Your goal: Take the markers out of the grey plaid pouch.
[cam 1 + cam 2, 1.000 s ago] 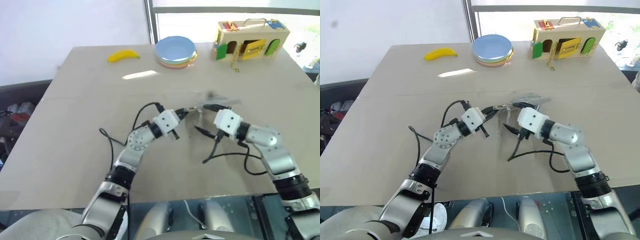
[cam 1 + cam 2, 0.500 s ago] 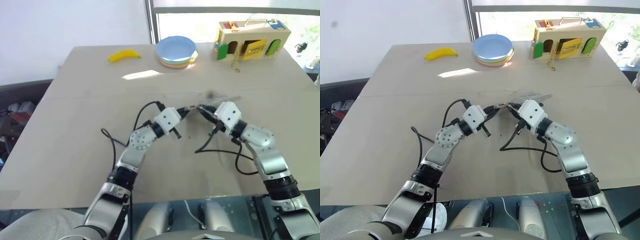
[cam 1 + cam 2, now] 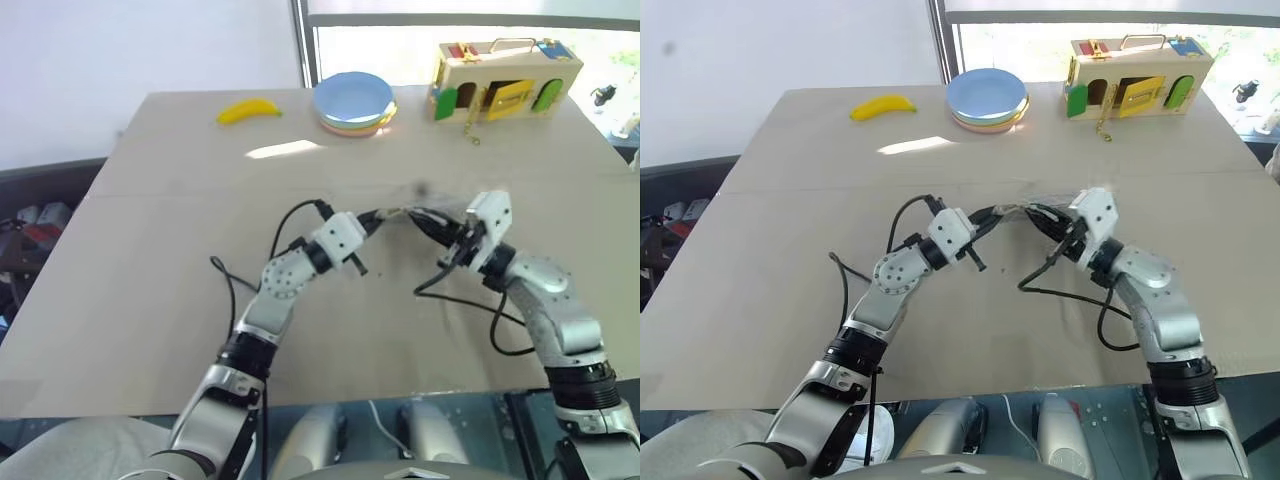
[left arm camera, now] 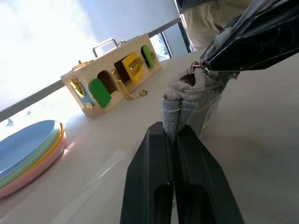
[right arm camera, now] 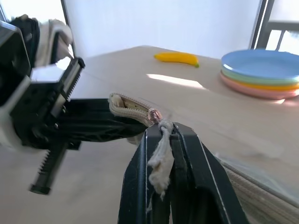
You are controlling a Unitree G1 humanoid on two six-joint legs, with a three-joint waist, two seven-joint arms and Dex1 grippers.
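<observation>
The grey plaid pouch (image 3: 440,207) hangs over the middle of the table between my two grippers. My left gripper (image 4: 171,130) is shut on one fabric end of the pouch (image 4: 180,100). My right gripper (image 5: 162,128) is shut on the pale zipper pull cord (image 5: 159,154) at the slider, right beside the left gripper's fingers (image 5: 103,125). From the head, the left gripper (image 3: 385,214) and right gripper (image 3: 432,222) nearly meet. The markers are hidden.
A yellow banana (image 3: 248,110) lies at the far left of the table. A stack of plates (image 3: 352,100) and a wooden latch box (image 3: 505,75) stand at the far edge. Black cables (image 3: 450,290) dangle under both wrists.
My right gripper has shut on the zipper pull cord. Its wrist has rolled, and the hand has shifted a little to the right. The left gripper keeps its grip in place.
</observation>
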